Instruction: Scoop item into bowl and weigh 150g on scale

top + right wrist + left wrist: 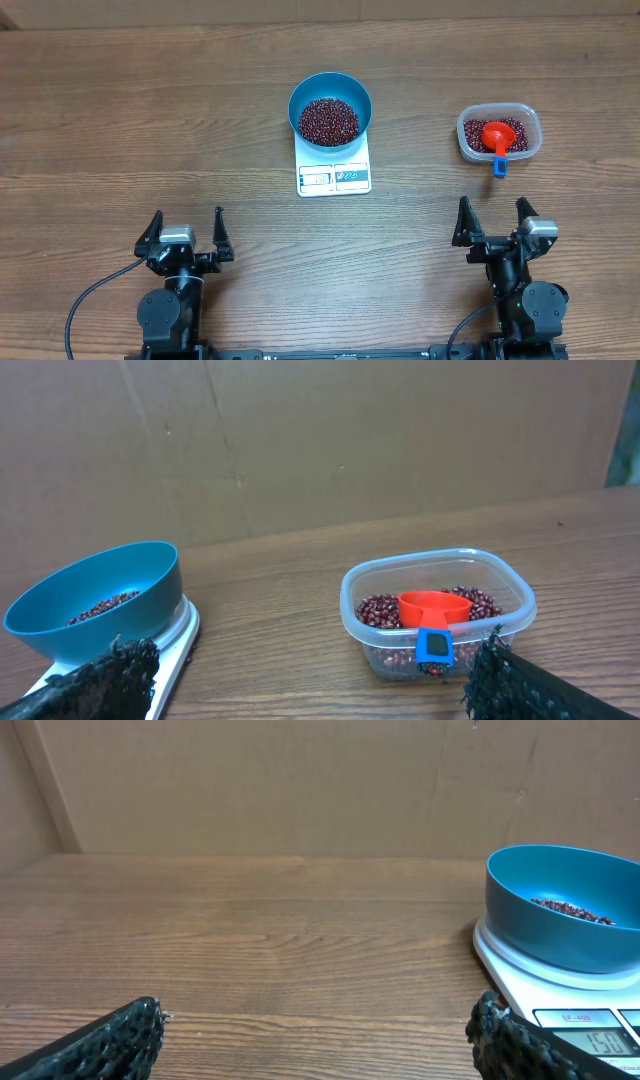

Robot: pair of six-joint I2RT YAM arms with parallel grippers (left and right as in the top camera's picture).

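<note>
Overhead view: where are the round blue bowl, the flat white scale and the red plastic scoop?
Round blue bowl (330, 85), overhead view, far inner wall.
Flat white scale (333, 158), overhead view, bare deck.
Red plastic scoop (497, 134), overhead view, its cup.

Matt grained brown wood counter (120, 120). Smooth round blue plastic bowl (330, 83); glossy clear rounded plastic tub (430, 557).
</note>
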